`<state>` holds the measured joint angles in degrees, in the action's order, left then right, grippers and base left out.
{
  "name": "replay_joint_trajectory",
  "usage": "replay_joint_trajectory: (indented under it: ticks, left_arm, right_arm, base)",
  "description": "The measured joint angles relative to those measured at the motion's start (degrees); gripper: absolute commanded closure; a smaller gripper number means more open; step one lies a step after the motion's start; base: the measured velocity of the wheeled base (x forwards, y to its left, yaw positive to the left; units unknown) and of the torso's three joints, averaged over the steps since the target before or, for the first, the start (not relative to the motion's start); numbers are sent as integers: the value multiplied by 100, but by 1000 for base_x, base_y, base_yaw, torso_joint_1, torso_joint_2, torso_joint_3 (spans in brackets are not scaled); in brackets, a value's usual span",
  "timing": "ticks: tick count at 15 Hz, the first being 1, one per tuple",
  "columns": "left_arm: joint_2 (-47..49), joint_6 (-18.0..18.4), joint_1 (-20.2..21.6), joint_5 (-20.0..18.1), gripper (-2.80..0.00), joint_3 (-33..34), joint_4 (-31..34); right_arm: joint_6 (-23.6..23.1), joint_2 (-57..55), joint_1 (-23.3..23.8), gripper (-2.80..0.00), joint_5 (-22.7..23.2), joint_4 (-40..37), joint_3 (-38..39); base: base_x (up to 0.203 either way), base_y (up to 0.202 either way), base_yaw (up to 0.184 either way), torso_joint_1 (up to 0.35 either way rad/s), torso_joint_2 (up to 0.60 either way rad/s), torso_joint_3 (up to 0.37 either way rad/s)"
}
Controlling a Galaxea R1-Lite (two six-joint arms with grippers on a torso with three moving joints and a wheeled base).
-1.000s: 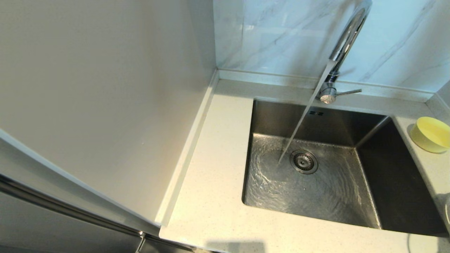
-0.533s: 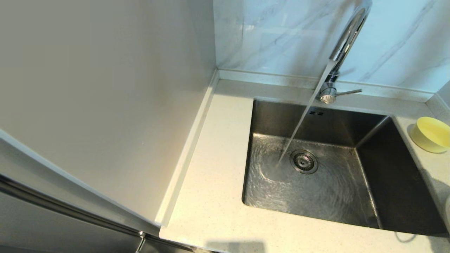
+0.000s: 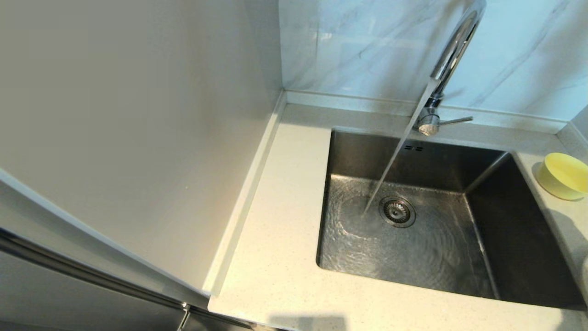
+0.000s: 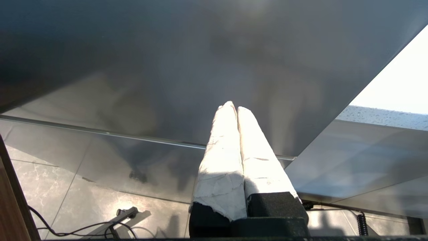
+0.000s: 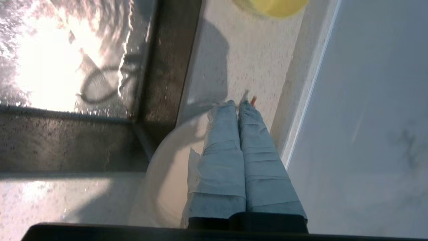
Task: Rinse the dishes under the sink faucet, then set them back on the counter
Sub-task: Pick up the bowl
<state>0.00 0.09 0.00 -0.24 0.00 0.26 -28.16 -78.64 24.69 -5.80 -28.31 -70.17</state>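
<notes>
- Risk: water runs from the tall chrome gooseneck faucet [image 3: 452, 50] into the square brushed-steel sink [image 3: 413, 239], landing just beside the round drain strainer [image 3: 397, 211] with no dish under it. The stream is slanted, so a plate brought in flat would likely throw spray onto the off-white speckled stone tabletop [image 3: 275, 257].
- Risk: the large cream-white round plate [image 5: 167, 180] lies on the tabletop at the sink's corner, its rim touching or very near the basin edge (a nudge could tip it in).
- Risk: wet ceramic against the wrapped fingers may slip during a lift.
- Right claw [image 5: 238, 103]: fingers pressed together, nothing between them, hanging over the plate's far rim. I cannot tell whether they touch it. A thin brown tip shows just past the fingertips, possibly a wooden chopstick [image 5: 253, 99].
- Left claw [image 4: 233, 107]: closed, empty, parked low beside a grey cabinet panel [image 4: 167, 67].
- Small pale-yellow bowl [image 3: 562, 175]: on the tabletop right of the sink, well apart from the stream.
</notes>
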Motion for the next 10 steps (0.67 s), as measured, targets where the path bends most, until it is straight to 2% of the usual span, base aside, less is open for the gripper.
replay_joint_trajectory:
  ticks: [1,2,3,7,10]
  left_arm:
    - [0,-1,0,0,0,0,-1]
    - [0,-1,0,0,0,0,1]
    - [0,-1,0,2,0,0,1]
    - [0,1,0,-2,0,0,1]
    - [0,0,0,0,0,0,-1]
  right_arm:
    - [-1,-119,-35,0,-4,5,-139]
    - [-4,-264,-63,-202,-8,4,-292]
    - [2,-416,-103,-280,-31,0,-417]
    - [83,-904,-326,-280,-10,-17,-768]
    - [377,-1285,-436,-280,40,-75,-1146]
  base:
    - [0,0,0,0,0,0]
    - [0,0,0,0,0,0]
    - [0,0,0,0,0,0]
    - [0,0,0,0,0,0]
    - [0,0,0,0,0,0]
